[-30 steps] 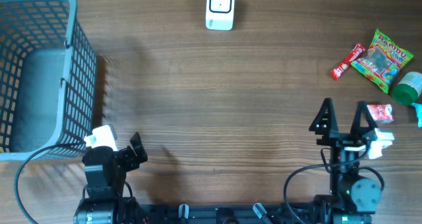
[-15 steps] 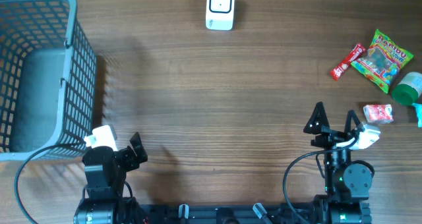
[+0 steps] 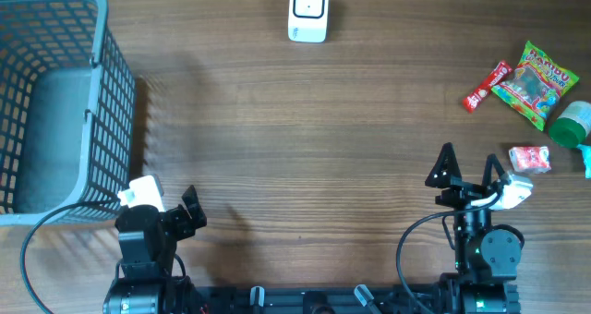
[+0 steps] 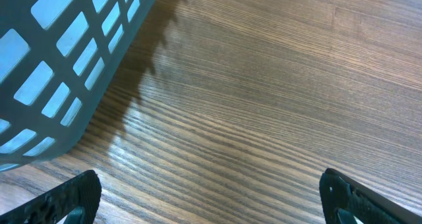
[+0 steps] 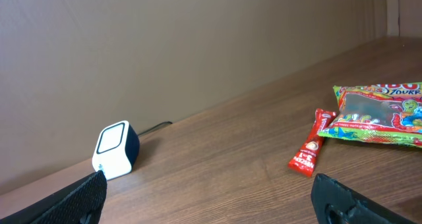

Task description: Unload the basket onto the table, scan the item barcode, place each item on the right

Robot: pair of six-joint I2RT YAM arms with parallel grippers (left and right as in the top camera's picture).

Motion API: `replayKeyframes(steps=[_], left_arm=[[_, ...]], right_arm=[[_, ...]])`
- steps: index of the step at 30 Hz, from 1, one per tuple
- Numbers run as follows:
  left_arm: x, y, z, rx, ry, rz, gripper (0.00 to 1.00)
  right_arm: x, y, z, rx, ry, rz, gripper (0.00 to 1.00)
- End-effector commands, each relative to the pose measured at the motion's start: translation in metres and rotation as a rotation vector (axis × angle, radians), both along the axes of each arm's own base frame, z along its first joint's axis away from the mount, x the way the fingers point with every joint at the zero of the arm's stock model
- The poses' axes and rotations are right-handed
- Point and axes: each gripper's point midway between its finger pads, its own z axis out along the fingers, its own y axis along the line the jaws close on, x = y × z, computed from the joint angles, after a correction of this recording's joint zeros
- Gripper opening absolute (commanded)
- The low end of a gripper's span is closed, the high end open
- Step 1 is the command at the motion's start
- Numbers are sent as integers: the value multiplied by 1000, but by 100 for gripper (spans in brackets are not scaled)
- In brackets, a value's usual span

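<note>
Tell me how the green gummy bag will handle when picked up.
The gummy bag looks like a thin film pouch of loose candies, so it will probably sag in a grip. Its glossy surface may be slippery. Lying flat, it should not roll, though pushing it could nudge the red stick packet beside it.

Wood-grain surface (image 3: 305, 148), goods kept to its edges.
A grey-blue mesh basket (image 3: 115, 102) sits at the far left corner, and a white scanner (image 3: 308, 11) stands midway along the far edge. Near the right edge lie a red stick sachet (image 3: 487, 86) just beside a green candy bag (image 3: 536, 84), a green-capped container (image 3: 572, 122), and a small red-and-white packet (image 3: 530, 158).
</note>
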Motion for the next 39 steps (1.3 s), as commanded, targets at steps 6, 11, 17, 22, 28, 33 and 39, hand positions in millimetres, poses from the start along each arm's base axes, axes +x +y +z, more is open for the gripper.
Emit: replayKeyframes(steps=[6, 11, 17, 22, 28, 33, 39], left_arm=[[7, 5, 9, 28, -47, 11, 100], [11, -2, 14, 6, -74, -18, 100], [58, -31, 119, -28, -633, -190, 100], [56, -40, 125, -23, -727, -228, 100], [55, -32, 110, -7, -725, -183, 100], [53, -25, 96, 7, -737, -146, 100], [52, -17, 66, 33, -638, -107, 100]], right_arm=[[-1, -2, 3, 10, -16, -12, 100], [-1, -2, 3, 10, -16, -13, 100], [-1, -2, 3, 10, -15, -12, 100], [-1, -2, 3, 10, -16, -12, 100], [-1, -2, 3, 10, -16, -13, 99], [-1, -2, 3, 10, -15, -12, 100], [-1, -2, 3, 10, -15, -13, 100]])
